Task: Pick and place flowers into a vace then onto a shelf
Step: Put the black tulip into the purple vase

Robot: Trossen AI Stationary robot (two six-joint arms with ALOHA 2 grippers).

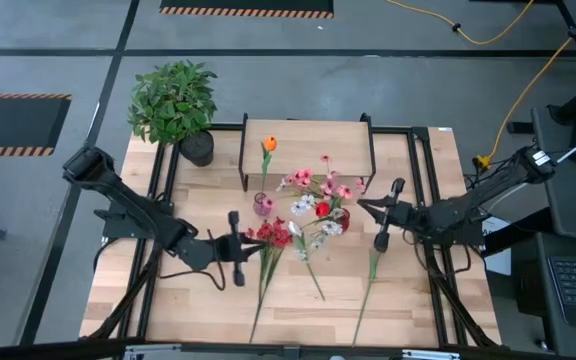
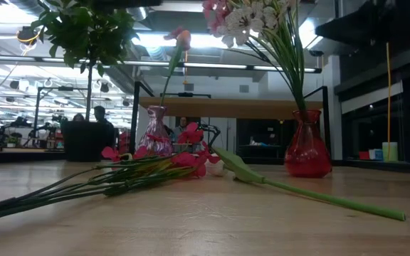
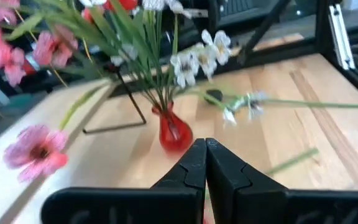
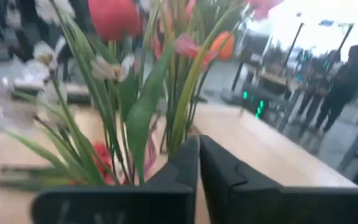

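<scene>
A red glass vase (image 1: pixel 342 218) (image 3: pixel 174 134) stands mid-table and holds a bunch of pink, white and red flowers (image 1: pixel 318 190). A small pink vase (image 1: pixel 263 204) holds one orange flower (image 1: pixel 269 144). Red flowers (image 1: pixel 273 235) (image 2: pixel 184 158), a white one (image 1: pixel 303 250) and a green stem (image 1: pixel 368 285) lie flat on the table. Behind the vases stands the shelf (image 1: pixel 308 135), its top bare. My left gripper (image 1: pixel 251 241) (image 3: pixel 204 146) is shut, beside the red blooms. My right gripper (image 1: pixel 363 207) (image 4: pixel 199 144) is shut, close to the red vase's bunch. My right gripper has its shut fingertips (image 4: pixel 188 155) right at the green stems and leaves (image 4: pixel 145 118) of the bunch in the red vase, coming level from the table's right. Whether they touch the stems, I cannot tell. My left gripper touches nothing that I can see.
A bushy potted plant (image 1: pixel 173 100) stands at the table's far left corner. Black frame rails (image 1: pixel 423 180) run along the table's sides. The near strip of the tabletop (image 1: pixel 198 305) holds only the ends of the lying stems. People stand in the room beyond (image 4: pixel 344 81).
</scene>
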